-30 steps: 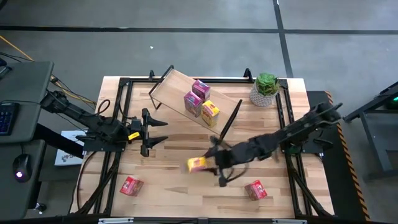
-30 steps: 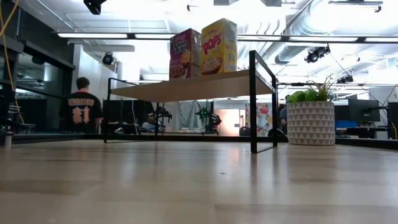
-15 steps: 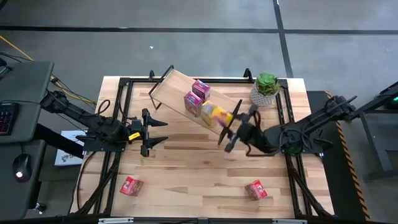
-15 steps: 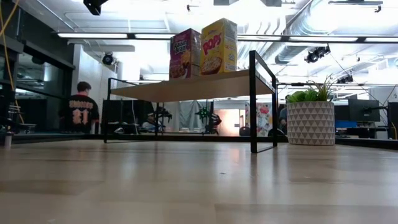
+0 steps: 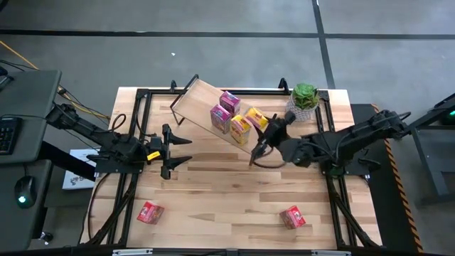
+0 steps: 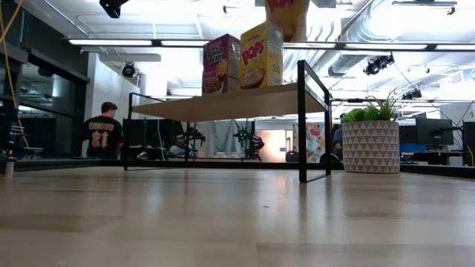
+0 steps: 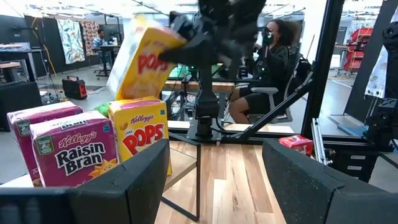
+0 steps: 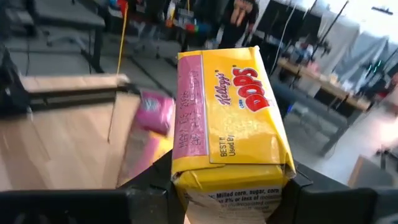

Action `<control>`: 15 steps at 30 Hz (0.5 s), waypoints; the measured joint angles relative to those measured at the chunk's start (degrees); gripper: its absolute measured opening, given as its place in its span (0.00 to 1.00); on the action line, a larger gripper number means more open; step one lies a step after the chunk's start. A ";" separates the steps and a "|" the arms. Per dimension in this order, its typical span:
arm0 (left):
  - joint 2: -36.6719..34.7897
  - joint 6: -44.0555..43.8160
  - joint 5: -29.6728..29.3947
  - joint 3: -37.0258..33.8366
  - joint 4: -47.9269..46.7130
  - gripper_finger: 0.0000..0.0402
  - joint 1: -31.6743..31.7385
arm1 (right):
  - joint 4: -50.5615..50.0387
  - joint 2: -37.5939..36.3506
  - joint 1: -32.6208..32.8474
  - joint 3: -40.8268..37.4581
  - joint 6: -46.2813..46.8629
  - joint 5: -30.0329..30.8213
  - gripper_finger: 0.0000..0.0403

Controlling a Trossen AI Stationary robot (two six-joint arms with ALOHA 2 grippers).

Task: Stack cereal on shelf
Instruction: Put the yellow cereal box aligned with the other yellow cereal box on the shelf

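Note:
The shelf [image 5: 201, 101] stands slantwise at the table's far side, with three cereal boxes upright on it: magenta [image 5: 229, 102], pink Raisin Bran [image 5: 220, 119] and yellow Pops [image 5: 240, 128]. My right gripper [image 5: 264, 128] is shut on another yellow Pops box [image 5: 257, 119], held above the shelf's right end beside the standing yellow one. That box shows tilted in the left wrist view [image 7: 142, 62] and at the low view's top edge [image 6: 288, 15]. My left gripper [image 5: 181, 151] waits open over the table's left half, pointing at the shelf. My right gripper pinches the yellow box between its two fingers [image 8: 155, 190], on its two broad faces at the end nearest the wrist [image 8: 231, 186]. The fingers come roughly level from the table's right side and lie along the box. The box is clear of the shelf and tilted.
Two red cereal boxes lie on the table near its front edge, one at the left [image 5: 150, 212] and one at the right [image 5: 292, 217]. A potted plant [image 5: 304, 102] stands at the far right, close to the shelf's black end frame [image 5: 261, 135]. People are in the room behind.
My right gripper has carried the yellow box from the middle of the table toward the far edge and upward, to above the shelf's right end. The wrist has swung round, so the gripper now points toward the shelf. It has stayed shut on the box.

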 joint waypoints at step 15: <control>0.00 -0.01 0.00 0.00 -0.27 0.62 0.00 | -10.45 0.00 -8.61 -0.02 13.38 -16.37 0.35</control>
